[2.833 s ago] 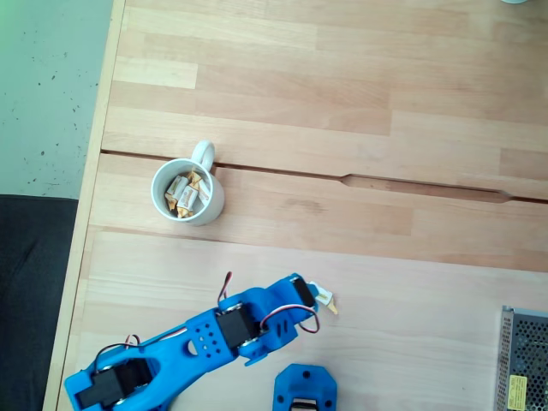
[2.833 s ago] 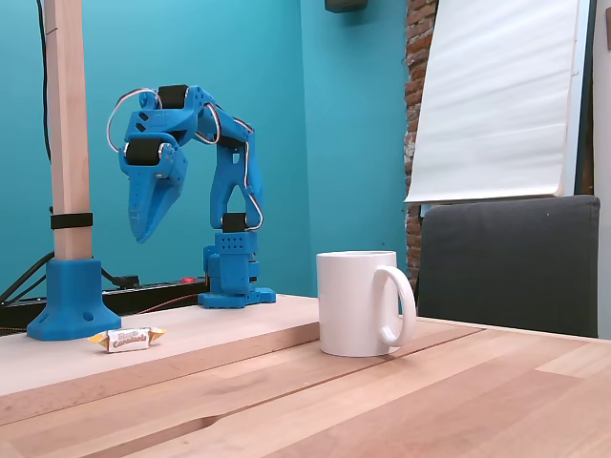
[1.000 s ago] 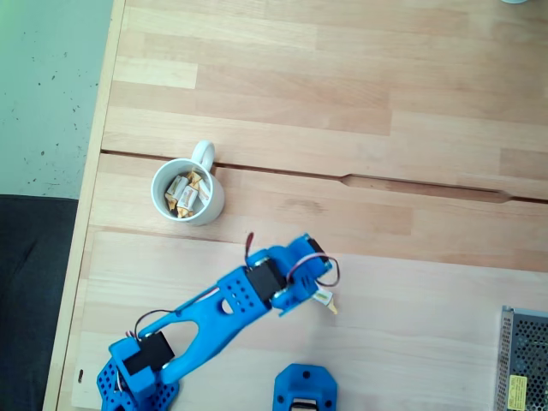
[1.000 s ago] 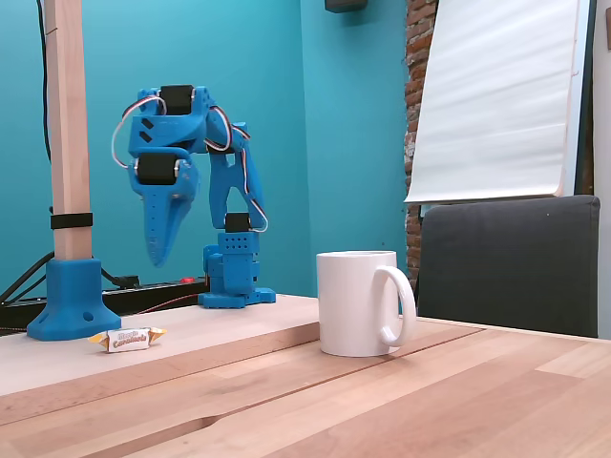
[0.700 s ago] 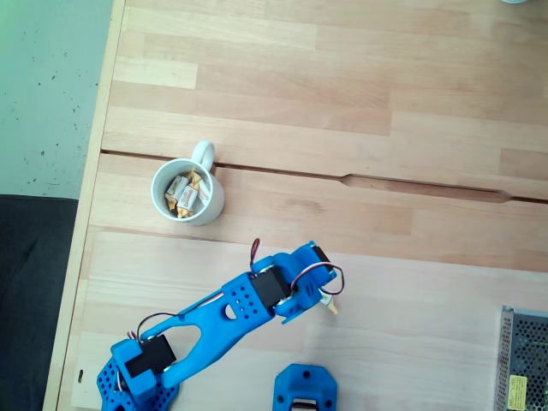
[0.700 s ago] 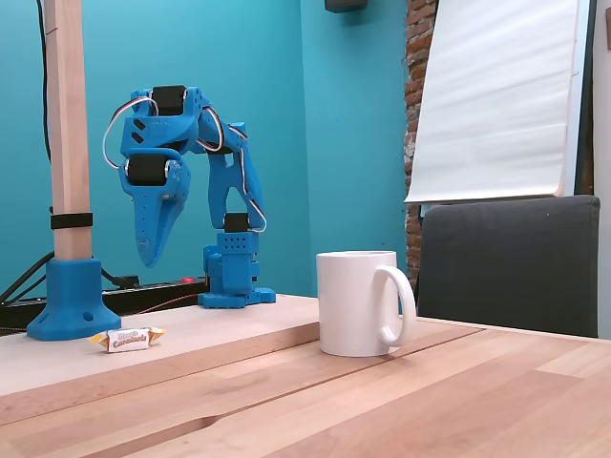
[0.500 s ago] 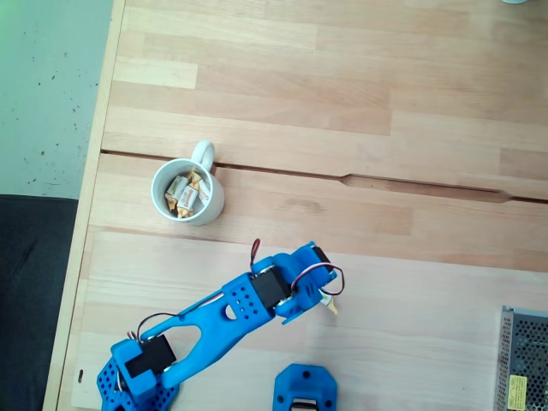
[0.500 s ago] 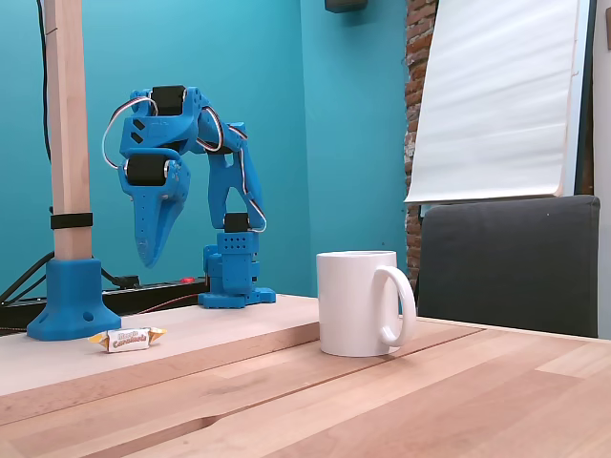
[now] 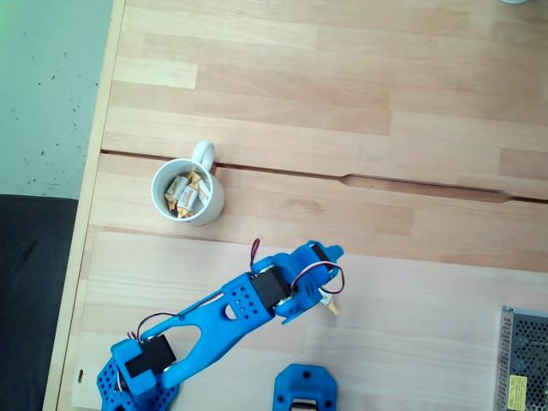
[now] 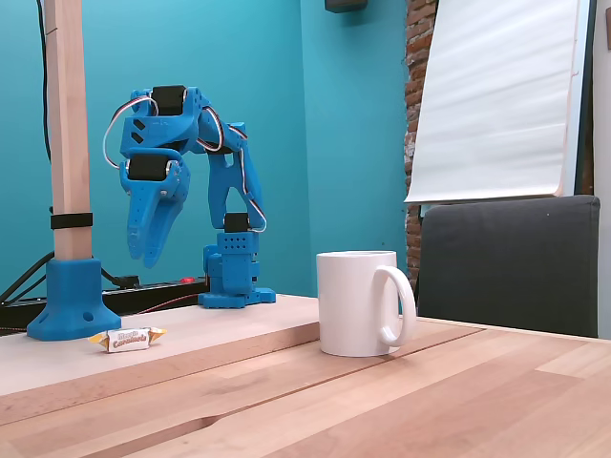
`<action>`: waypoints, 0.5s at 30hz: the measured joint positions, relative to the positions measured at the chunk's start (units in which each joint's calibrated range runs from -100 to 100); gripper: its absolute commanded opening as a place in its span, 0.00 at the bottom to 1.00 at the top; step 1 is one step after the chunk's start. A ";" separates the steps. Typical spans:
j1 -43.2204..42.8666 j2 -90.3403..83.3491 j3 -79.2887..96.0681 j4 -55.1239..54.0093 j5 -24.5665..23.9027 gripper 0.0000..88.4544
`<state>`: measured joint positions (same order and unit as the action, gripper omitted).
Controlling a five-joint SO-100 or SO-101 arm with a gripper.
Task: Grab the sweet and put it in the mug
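In a fixed view from above, the white mug (image 9: 205, 205) stands left of centre with several wrapped sweets (image 9: 187, 192) inside. One sweet (image 9: 329, 303) lies loose on the wood, partly under the blue gripper (image 9: 324, 281), which hovers just over it. In a fixed view from the side, the gripper (image 10: 143, 256) points down, open, with nothing between its fingers. It hangs well above the table, and the sweet (image 10: 126, 338) lies flat on the board below. The mug (image 10: 358, 302) stands to the right, handle toward the right.
A blue base (image 9: 306, 390) of a wooden post (image 10: 65, 134) stands close beside the sweet. A metal mesh box (image 9: 522, 360) sits at the lower right edge. A groove (image 9: 368, 181) crosses the table. The table's left edge (image 9: 86, 205) runs near the mug.
The arm swung over the sweet and dipped its gripper toward it. In the last half second the jaws have spread open. The sweet and the mug have not moved.
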<state>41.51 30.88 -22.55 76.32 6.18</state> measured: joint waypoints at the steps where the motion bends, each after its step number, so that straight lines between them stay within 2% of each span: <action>1: 0.00 0.00 0.00 0.00 0.05 0.30; 15: -0.07 0.00 3.50 -0.33 -0.29 0.32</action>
<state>41.43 30.88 -19.05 76.00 5.89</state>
